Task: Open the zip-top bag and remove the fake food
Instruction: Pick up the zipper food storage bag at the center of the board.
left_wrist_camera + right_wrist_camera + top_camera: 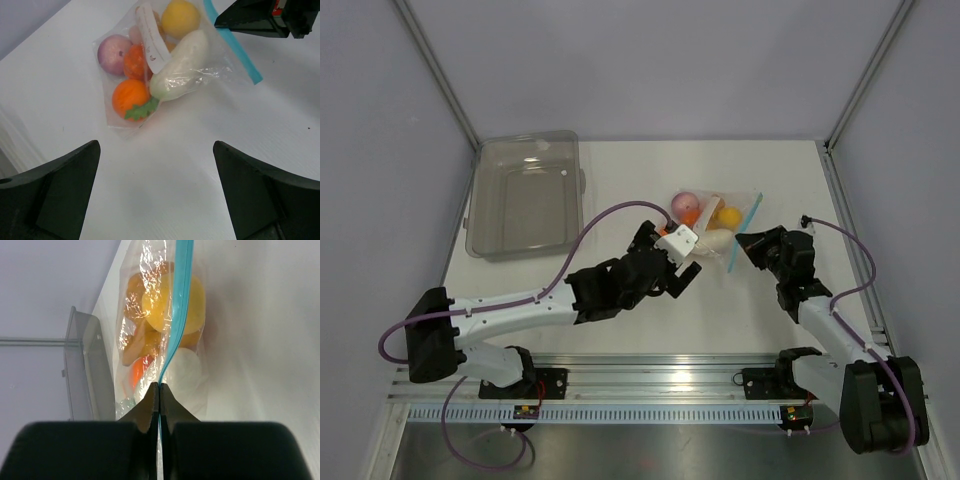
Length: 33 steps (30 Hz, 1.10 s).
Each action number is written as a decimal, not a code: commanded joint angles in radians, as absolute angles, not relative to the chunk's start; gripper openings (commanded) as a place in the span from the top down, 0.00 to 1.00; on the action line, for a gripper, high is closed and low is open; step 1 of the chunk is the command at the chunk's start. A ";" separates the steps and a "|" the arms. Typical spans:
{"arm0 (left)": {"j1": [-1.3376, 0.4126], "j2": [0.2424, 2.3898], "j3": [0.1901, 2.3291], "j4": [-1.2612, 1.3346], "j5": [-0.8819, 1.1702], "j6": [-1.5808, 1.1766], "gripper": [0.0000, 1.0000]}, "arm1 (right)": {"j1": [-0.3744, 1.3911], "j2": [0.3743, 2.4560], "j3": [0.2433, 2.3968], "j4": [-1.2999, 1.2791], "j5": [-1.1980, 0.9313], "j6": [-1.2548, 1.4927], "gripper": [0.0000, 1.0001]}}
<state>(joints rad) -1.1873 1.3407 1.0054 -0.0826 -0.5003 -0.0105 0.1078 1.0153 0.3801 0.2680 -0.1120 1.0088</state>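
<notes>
The zip-top bag (715, 225) lies on the white table, holding the fake food: a purple onion (114, 54), an orange piece with green leaves (131, 97), a white radish (180, 65) and a yellow piece (180, 17). Its light blue zip strip (237, 50) runs along the right edge. My right gripper (159, 386) is shut on the middle of the zip strip (175, 315); it also shows in the top view (742, 243). My left gripper (156, 147) is wide open and empty, just short of the bag's bottom edge (682, 258).
A smoky-grey translucent tray (525, 195) stands at the back left, empty; its edge also shows in the right wrist view (85, 365). Grey walls and metal posts close in the table on three sides.
</notes>
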 commanded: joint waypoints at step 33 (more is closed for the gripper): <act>-1.227 1.428 1.002 0.135 -0.479 0.144 0.04 | 0.543 1.009 0.653 0.031 0.184 1.195 1.00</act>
<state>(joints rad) -1.2354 1.4284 0.9958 0.0551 -0.4969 0.1310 0.5285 1.0241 0.6174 0.0246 0.1646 1.1763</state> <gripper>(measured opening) 0.972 0.011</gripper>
